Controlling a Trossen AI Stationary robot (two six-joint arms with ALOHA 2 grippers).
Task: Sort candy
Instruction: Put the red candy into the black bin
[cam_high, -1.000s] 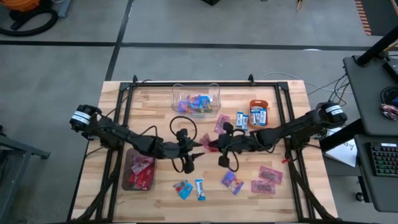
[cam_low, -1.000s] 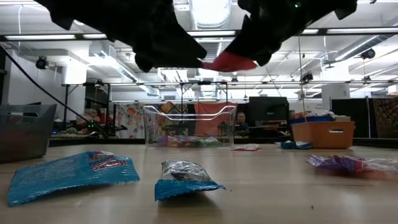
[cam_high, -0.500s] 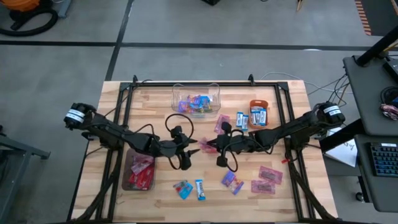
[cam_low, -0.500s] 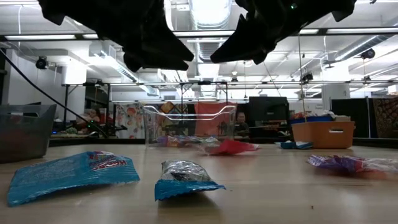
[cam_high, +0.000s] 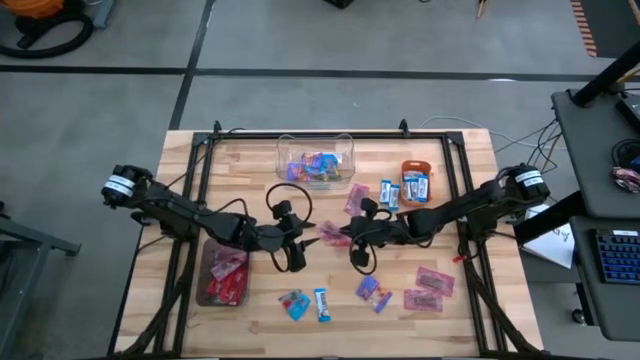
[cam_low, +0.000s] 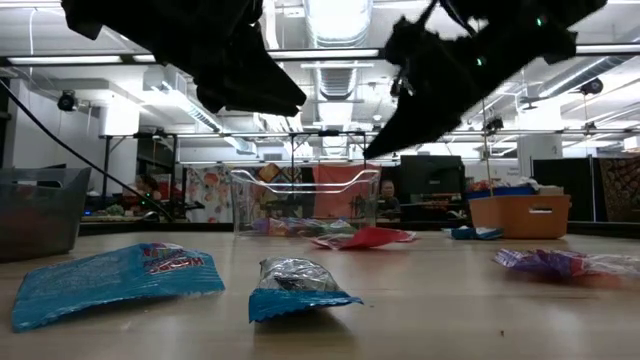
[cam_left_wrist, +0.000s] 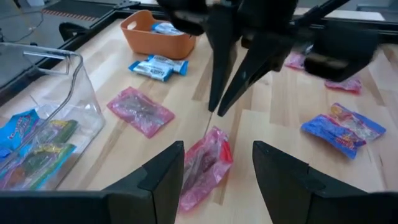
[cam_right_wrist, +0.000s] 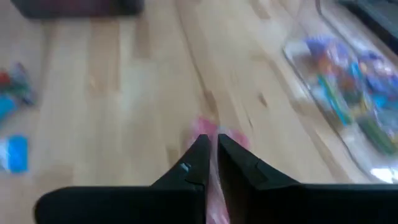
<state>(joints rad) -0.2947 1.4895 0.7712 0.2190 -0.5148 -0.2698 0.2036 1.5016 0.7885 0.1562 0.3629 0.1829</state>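
Observation:
A pink candy (cam_high: 331, 234) lies flat on the wood in the middle of the table, also seen as the pink candy (cam_left_wrist: 203, 164) in the left wrist view. My left gripper (cam_high: 312, 239) hovers just left of it, part open, its fingers (cam_left_wrist: 168, 171) well above the packet without touching it. My right gripper (cam_high: 345, 232) hangs over the candy from the right, shut and holding nothing, its tips (cam_low: 378, 150) well above the packet (cam_low: 366, 238). Other candy lies loose along the near and right parts of the table.
A clear box (cam_high: 316, 163) with candy stands at the far middle and an orange bowl (cam_high: 417, 181) at the far right. A dark tray (cam_high: 222, 275) holds red candy at the near left. Blue packets (cam_high: 305, 304), purple (cam_high: 374, 291) and pink ones (cam_high: 430, 288) lie near the front.
The pink candy, which hung in the air between the two grippers' tips, has fallen flat onto the table. My right gripper has then sunk toward it.

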